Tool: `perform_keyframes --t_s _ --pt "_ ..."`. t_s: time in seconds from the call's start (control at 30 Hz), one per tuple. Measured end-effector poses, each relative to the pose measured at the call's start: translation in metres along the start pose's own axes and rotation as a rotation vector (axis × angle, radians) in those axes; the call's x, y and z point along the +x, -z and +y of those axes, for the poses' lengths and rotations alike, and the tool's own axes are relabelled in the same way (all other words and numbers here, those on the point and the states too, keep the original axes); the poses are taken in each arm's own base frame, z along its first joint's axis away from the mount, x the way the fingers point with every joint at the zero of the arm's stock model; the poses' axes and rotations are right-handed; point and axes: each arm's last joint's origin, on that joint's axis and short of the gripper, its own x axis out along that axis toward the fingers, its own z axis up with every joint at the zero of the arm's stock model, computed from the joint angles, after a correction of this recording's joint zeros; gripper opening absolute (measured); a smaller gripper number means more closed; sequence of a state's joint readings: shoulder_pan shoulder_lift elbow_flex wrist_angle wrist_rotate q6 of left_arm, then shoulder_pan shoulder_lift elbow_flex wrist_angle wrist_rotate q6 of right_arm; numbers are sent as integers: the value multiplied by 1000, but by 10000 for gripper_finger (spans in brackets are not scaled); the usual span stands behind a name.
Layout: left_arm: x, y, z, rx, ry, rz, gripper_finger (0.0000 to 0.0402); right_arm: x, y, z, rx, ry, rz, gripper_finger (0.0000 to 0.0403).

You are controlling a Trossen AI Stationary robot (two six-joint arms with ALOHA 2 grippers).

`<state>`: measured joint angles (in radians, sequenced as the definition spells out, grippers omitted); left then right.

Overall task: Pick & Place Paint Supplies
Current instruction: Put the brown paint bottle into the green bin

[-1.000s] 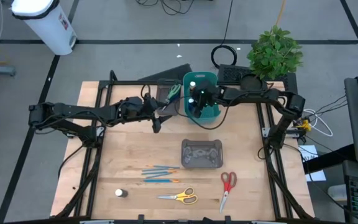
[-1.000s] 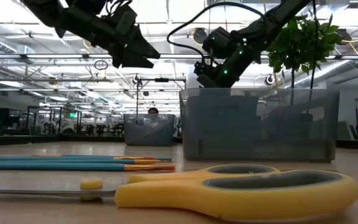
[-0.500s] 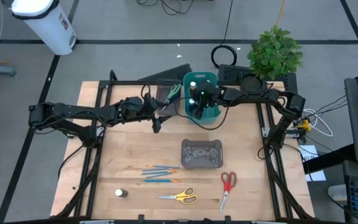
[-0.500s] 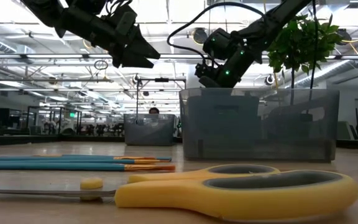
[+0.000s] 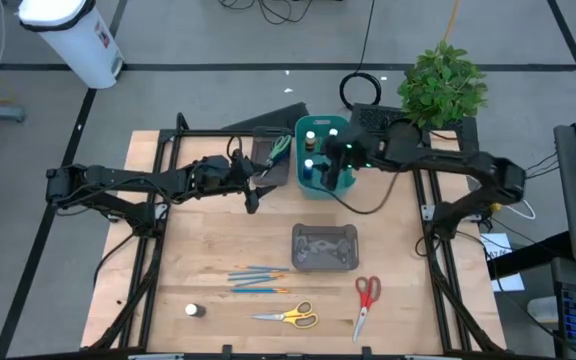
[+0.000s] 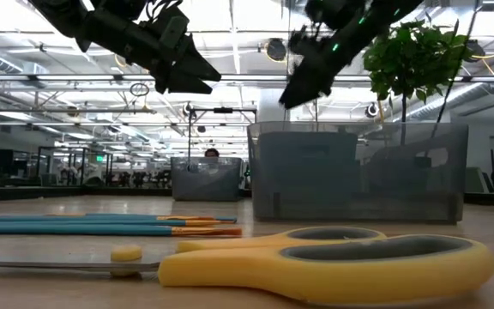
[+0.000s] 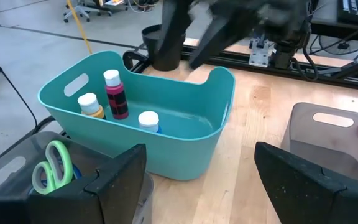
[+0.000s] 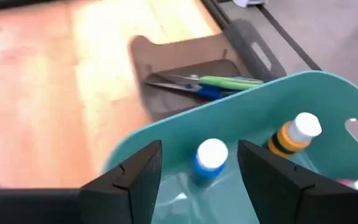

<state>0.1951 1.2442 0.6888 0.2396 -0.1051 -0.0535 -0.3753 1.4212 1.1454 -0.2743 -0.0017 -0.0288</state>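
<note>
My right hand (image 8: 194,171) hovered open and empty over the teal bin (image 5: 340,183) at the worktop's far edge, three paint bottles (image 7: 116,94) inside. My left hand (image 7: 201,180) waited open beside it.

A wooden counter (image 5: 218,240) stands on a grey floor (image 5: 218,60) crossed by dark lines. A leafy green plant (image 5: 442,82) sits at its far right corner, a white cylindrical bin (image 5: 71,35) farther left. Ceiling lights (image 6: 230,17) glow above an open hall.
</note>
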Motion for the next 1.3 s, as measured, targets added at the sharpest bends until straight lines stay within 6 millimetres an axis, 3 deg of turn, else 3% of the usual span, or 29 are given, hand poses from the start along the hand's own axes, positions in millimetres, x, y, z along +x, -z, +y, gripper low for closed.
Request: perform_keyframes --t_s 0.27,0.47,0.67,1.0,1.17,1.3 --pt "0 0 0 -13 1 0 308 -78 -2 32 5 -107 -42 191" --pt "0 0 0 -16 1 0 308 -116 10 47 33 -181 -40 181" --pt "0 0 0 -59 2 2 308 -120 45 58 34 -250 -51 169" --pt "0 7 -1 -172 35 84 308 -109 103 84 5 -447 -287 155" --pt "-7 13 -11 -160 290 194 308 -107 121 89 4 -513 -396 150" --pt "-31 1 -39 -66 472 322 308 -105 131 88 7 -525 -422 150"
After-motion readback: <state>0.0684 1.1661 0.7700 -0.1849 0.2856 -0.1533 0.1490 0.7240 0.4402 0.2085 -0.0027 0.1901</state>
